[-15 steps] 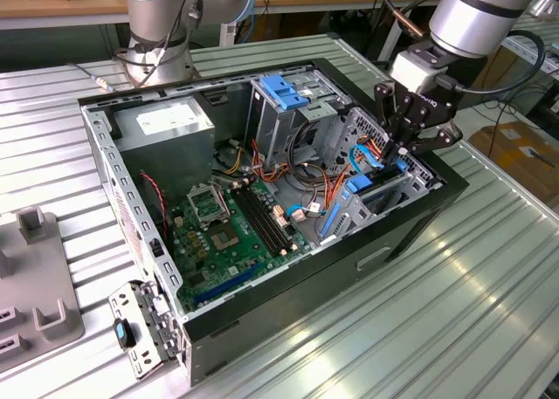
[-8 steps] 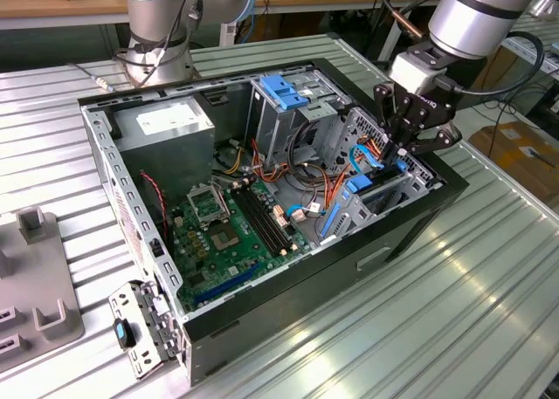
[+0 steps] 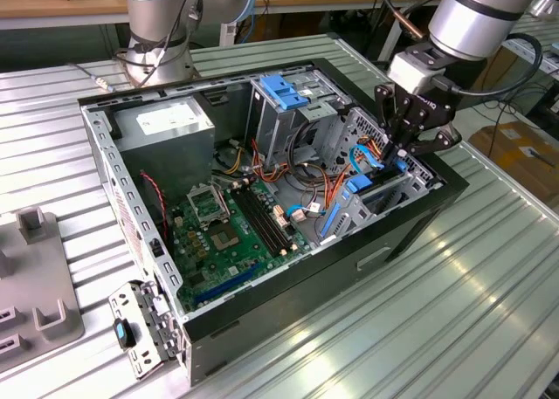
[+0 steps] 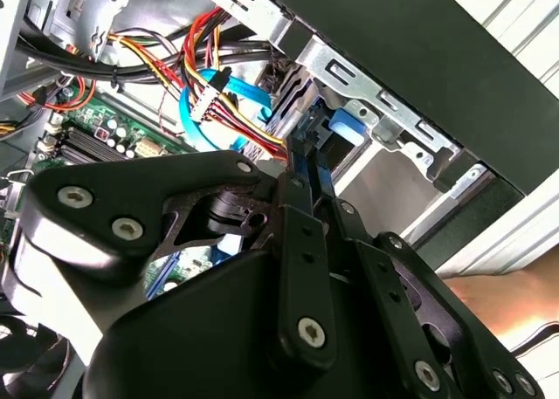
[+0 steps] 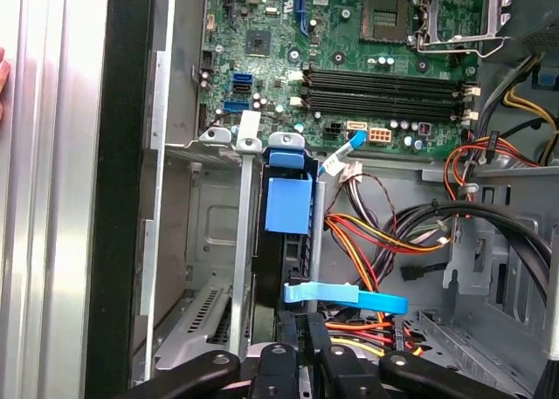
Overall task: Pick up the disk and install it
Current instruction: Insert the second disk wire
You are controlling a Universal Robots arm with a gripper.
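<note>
The disk stands on edge in the drive bay at the open computer case's side wall, its blue plastic carrier showing between the bay's metal rails. My gripper hangs straight over that bay, at the exterior view's right. In both wrist views the black fingers come close together on the carrier's upper edge, so the gripper is shut on the disk. The drive's body is hidden down in the bay.
Orange, red and light-blue cables crowd the space beside the bay. The motherboard covers part of the case floor. A grey power-supply box and a metal cage with a blue top sit at the back. A loose bracket lies by the case's near corner.
</note>
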